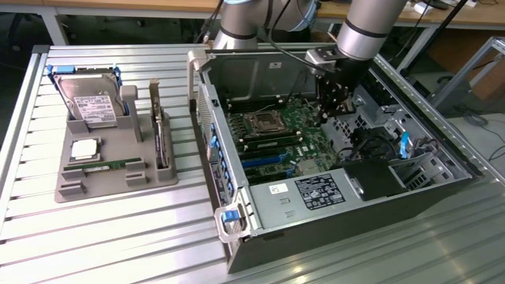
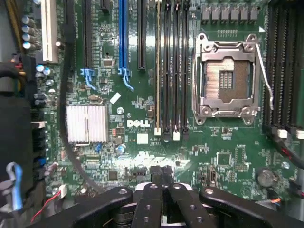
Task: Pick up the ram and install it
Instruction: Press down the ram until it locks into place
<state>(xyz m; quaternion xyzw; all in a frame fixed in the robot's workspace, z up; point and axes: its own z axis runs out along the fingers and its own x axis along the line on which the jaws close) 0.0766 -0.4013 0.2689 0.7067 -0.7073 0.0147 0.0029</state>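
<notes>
My gripper (image 1: 326,116) hangs inside the open computer case (image 1: 332,201), a little above the green motherboard (image 1: 304,151). In the wrist view its black fingers (image 2: 153,176) press together with nothing between them, so the gripper (image 2: 160,175) is shut and holds nothing. A ram (image 1: 101,168) lies in a slot of the grey holder (image 1: 94,183) outside the case, on the exterior view's left. On the board, a thin stick (image 2: 158,71) stands edge-on in one of the black memory slots (image 2: 175,71), beside the open processor socket (image 2: 228,80).
The grey holder also carries a silver hard drive with blue rails (image 1: 88,100), a square silver chip (image 1: 85,149) and an upright card (image 1: 160,133). A silver heat sink (image 2: 86,123), blue and black expansion slots (image 2: 122,33) and case walls surround the gripper. The slatted metal table (image 1: 118,236) extends in front.
</notes>
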